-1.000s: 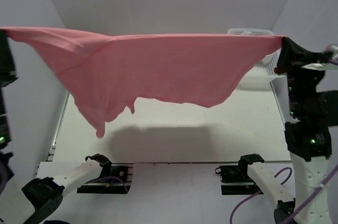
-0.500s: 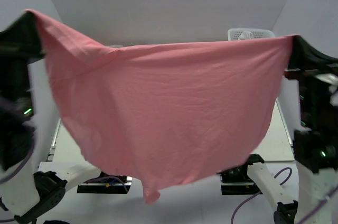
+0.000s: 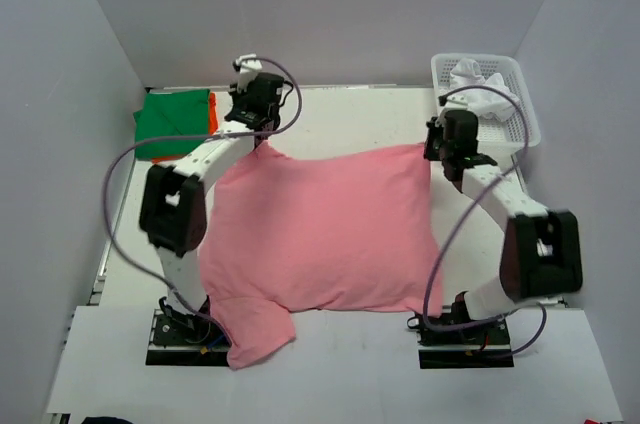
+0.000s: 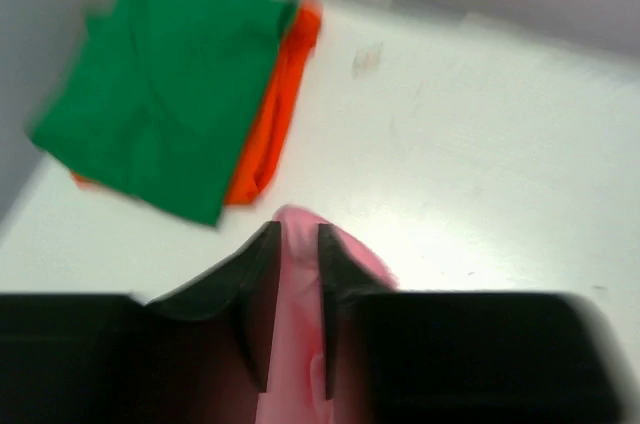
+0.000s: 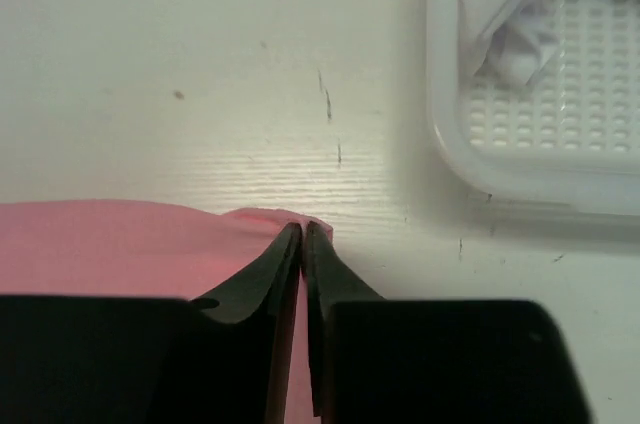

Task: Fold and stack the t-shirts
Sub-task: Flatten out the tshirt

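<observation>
At the far left corner of the table point(image 3: 360, 116) I see a folded green t-shirt point(image 3: 172, 116) lying on top of an orange t-shirt point(image 3: 213, 112), with only a strip of the orange one showing along its right edge. Just to the right of that stack my left arm reaches out over the table, and the left fingers point(image 3: 262, 138) sit well above the surface. In the left wrist view they stand only narrowly apart, and a bunched fold of pink cloth fills the gap, so I read them as gripping the far left corner of the pink t-shirt point(image 3: 320, 234). That shirt lies spread out nearly flat across the middle of the table, between the two arms. One sleeve spills past the near edge at the lower left, close to the left arm's base. Its far edge runs almost straight from one set of fingers to the other. On the right, the right fingers point(image 3: 436, 150) are pressed together on the shirt's far right corner. The right wrist view shows them pinching a small peak of pink cloth well above the table surface. Beyond them, at the far right corner, stands a white mesh basket point(image 3: 527, 104) with a crumpled white t-shirt point(image 3: 478, 77) inside it, well apart from the pink one.
</observation>
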You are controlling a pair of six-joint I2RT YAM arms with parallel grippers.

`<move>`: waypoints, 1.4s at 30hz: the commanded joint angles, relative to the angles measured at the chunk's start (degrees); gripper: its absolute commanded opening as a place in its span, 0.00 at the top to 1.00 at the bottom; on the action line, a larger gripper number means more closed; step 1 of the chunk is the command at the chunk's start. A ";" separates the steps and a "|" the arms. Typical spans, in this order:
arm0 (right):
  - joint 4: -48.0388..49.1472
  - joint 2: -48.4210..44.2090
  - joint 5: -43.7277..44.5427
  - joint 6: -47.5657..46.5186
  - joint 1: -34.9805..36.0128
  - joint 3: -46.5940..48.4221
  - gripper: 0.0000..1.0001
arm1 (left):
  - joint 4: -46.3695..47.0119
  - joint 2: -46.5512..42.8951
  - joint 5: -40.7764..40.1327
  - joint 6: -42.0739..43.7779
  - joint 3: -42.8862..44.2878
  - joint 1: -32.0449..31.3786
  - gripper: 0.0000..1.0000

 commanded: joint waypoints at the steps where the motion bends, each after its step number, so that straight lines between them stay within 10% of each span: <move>1: 5.93 9.35 2.25 2.17 0.06 2.86 0.85 | -6.01 5.67 0.30 -8.25 4.33 4.09 0.63; 3: 5.04 12.03 1.89 2.52 0.24 5.24 0.52 | -10.56 11.64 1.36 -9.40 10.04 4.10 0.37; 6: 2.14 14.85 -0.39 2.96 0.50 8.32 0.37 | -10.25 12.64 4.00 -9.93 13.31 4.10 0.02; 10: 3.11 10.74 -5.82 4.98 0.76 6.22 0.13 | -5.85 8.79 8.30 -6.77 10.16 4.10 0.00; 27: -1.38 8.34 -12.20 10.96 7.97 -4.08 0.10 | -15.69 -11.71 17.36 -26.09 -26.22 4.10 0.00; 42: -18.86 31.46 4.69 18.87 7.27 15.60 0.10 | -16.13 18.77 18.06 -24.43 -5.07 4.10 0.00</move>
